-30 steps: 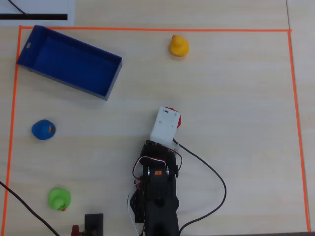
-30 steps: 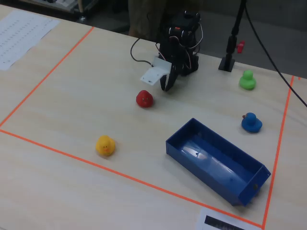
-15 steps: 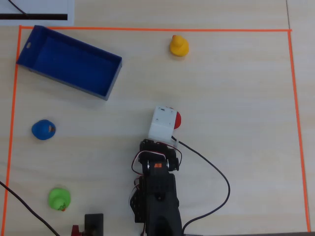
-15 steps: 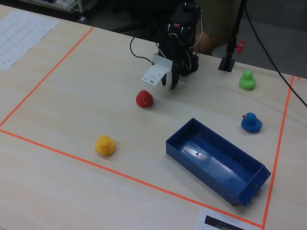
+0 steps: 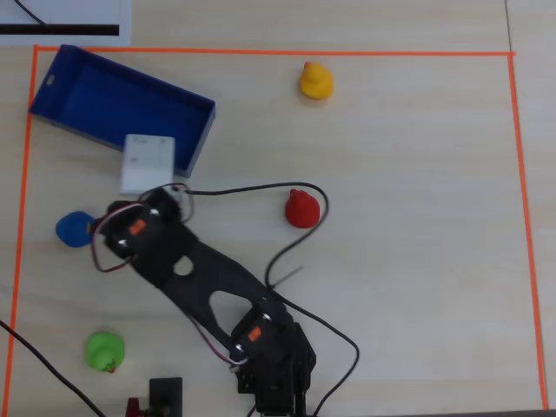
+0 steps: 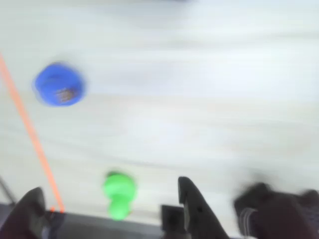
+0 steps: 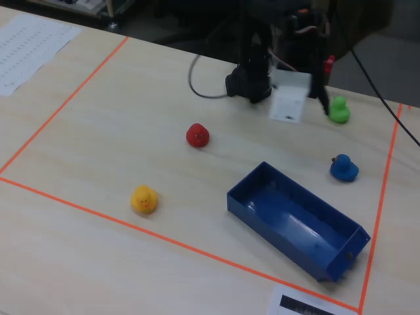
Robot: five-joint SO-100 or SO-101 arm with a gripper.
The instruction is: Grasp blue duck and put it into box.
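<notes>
While the blue duck (image 5: 75,229) sits on the surface at nine o'clock of the arm, outside the box (image 5: 104,97), the gripper (image 6: 109,201) hangs wide, empty.

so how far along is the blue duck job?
Early. Done: nothing delivered; the box holds no duck. In hand: the gripper is open and empty in the wrist view, with the blue duck on the table ahead of it, ungrasped. Left: close in on the duck, grasp it, carry it to the box, release. The green duck isn't the target.
</notes>
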